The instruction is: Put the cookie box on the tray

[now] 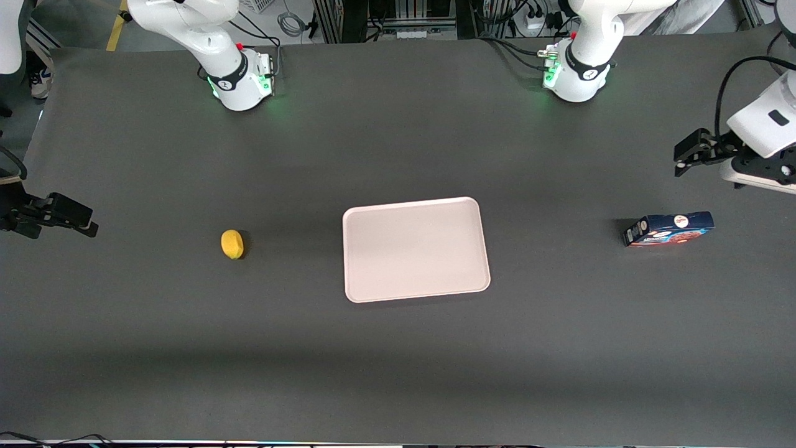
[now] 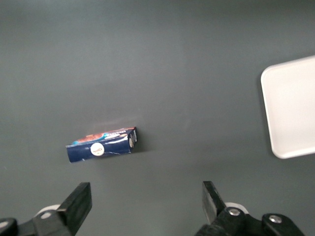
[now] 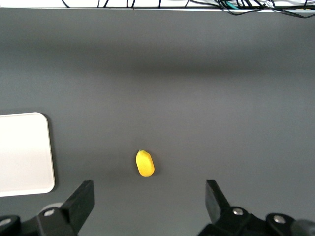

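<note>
- Table (image 1: 398, 373) of dark grey fills the front view edge to edge, with broad bare stretches between the few loose things on it.
- Yellow lump (image 1: 232, 244) sits left of centre in the front view, toward the parked arm's end, well apart from everything else.
- Tray (image 1: 415, 249), pale pink with rounded corners, lies flat near the middle of the front view with nothing on it; bare table surrounds it on all four sides. In the left wrist view only one rounded end of the tray (image 2: 290, 108) shows, the rest cut off by the frame edge.
- Cookie box (image 1: 669, 229) lies on the table at centre right of the front view, toward the working arm's end and well apart from the tray, its long side running across the frame.
- Gripper (image 1: 703, 151) hangs at the right edge of the front view, above and slightly right of the cookie box and not touching it; much of the arm is cut off there.
- In the left wrist view the gripper (image 2: 145, 204) has its two fingers (image 2: 78, 201) spread wide with nothing between them, and the cookie box (image 2: 102, 145) lies clear of both fingers, nearer one of them.
- Print on the box is too small to read.
</note>
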You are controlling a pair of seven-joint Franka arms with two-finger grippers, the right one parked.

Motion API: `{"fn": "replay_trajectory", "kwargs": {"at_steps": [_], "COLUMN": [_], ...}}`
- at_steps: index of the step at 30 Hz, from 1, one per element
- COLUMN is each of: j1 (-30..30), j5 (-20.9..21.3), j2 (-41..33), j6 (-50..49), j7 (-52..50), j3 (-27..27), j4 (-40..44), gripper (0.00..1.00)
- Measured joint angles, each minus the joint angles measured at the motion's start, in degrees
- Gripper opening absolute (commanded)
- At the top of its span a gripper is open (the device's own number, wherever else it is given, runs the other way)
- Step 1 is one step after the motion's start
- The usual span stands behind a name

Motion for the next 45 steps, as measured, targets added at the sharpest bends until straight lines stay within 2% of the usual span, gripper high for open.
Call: {"fn": "replay_trajectory", "kwargs": {"at_steps": [5,15,19,30,37,45], "j1": [0.6,0.9,0.9,0.9,1.1,1.1], "j5": [0.1,1.0,1.0,1.0,1.0,0.9], "j2": [0.9,4.4,5.1,1.3,-0.5,-0.4], "j6": [0.8,7.0,10.2,20.6,30.6,32.9], "j7": [13.8,51.9,62.5,71.6,77.5,79.0], "j3": [2.3,4.5,4.9,6.9,10.6,12.3], "j4": [0.0,-0.6,-3.0,-14.6,-23.3,-28.5], "gripper": [1.00,1.00,1.00,1.00,1.00,1.00]}}
